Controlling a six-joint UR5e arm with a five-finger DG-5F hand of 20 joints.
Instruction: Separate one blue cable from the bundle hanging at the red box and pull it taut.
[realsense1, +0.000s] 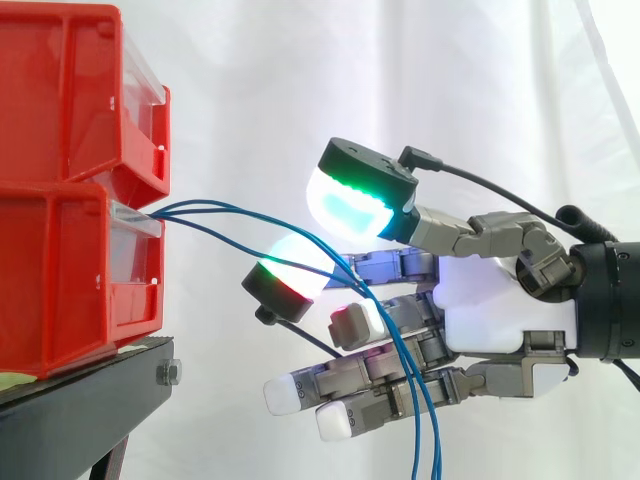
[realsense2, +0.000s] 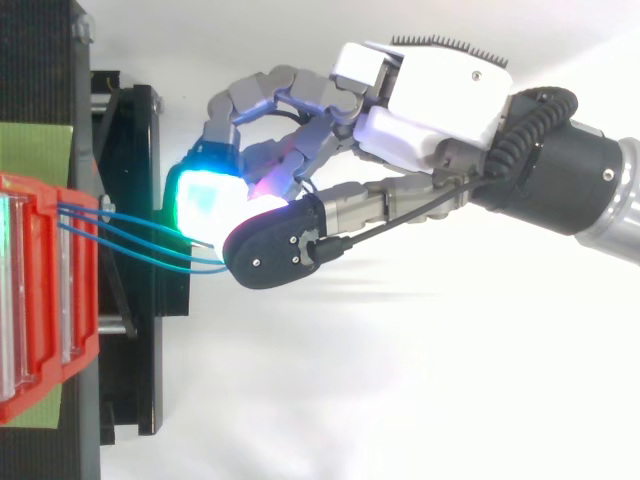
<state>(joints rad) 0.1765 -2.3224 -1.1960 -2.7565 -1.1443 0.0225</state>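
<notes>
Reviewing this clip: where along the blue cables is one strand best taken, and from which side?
Take the top strand on the short stretch just outside the lower red bin, where the blue cables fan apart; farther right they close up and drop past the hand. Probably come from the side away from the bin, closing from above and below.

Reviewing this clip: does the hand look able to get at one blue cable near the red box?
Probably yes. The blue cables fan apart leaving the red box, nothing blocks them, and they run between the two parted pads of the hand.
</notes>
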